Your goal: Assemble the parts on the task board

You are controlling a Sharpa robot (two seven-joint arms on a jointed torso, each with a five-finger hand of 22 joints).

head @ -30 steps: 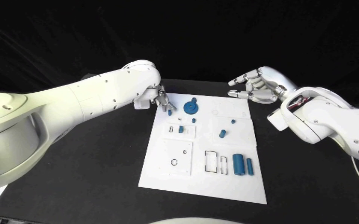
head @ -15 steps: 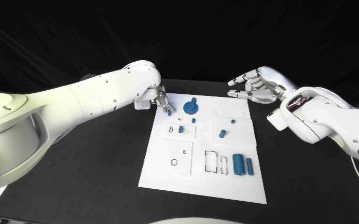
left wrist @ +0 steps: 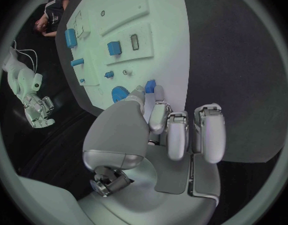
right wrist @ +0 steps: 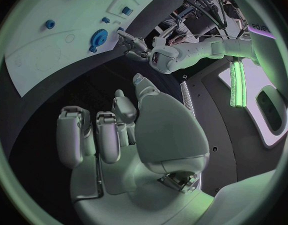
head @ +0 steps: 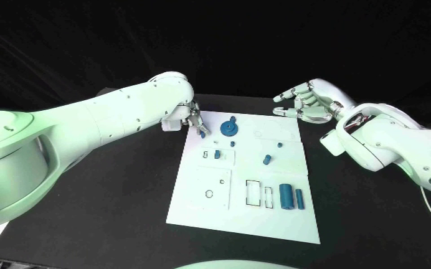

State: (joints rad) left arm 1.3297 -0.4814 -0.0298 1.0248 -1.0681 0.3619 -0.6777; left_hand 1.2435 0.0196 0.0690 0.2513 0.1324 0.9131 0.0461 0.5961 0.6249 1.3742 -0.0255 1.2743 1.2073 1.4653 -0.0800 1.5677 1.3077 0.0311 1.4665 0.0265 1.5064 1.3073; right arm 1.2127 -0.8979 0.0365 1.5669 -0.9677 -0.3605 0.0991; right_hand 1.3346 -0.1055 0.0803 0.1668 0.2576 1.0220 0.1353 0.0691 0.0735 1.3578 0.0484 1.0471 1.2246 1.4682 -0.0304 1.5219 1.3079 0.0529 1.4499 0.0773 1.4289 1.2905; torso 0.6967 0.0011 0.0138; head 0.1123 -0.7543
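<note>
The white task board [head: 235, 219] lies in the middle of the black table [head: 108, 207], and everything else is placed from it. At its far left corner the left hand [head: 191, 120] pinches a small blue part [left wrist: 150, 85] between thumb and fingertips, right at the board's edge. Just inside that corner sits a blue gear [head: 230, 129]. Small blue pegs [head: 266, 159] stand mid-board, and two blue cylinders [head: 291, 197] lie by the near right edge beside outlined rectangular slots [head: 258, 194]. The right hand [head: 308, 106] hovers off the far right corner, fingers apart and holding nothing. Bare table flanks both long edges of the board.
</note>
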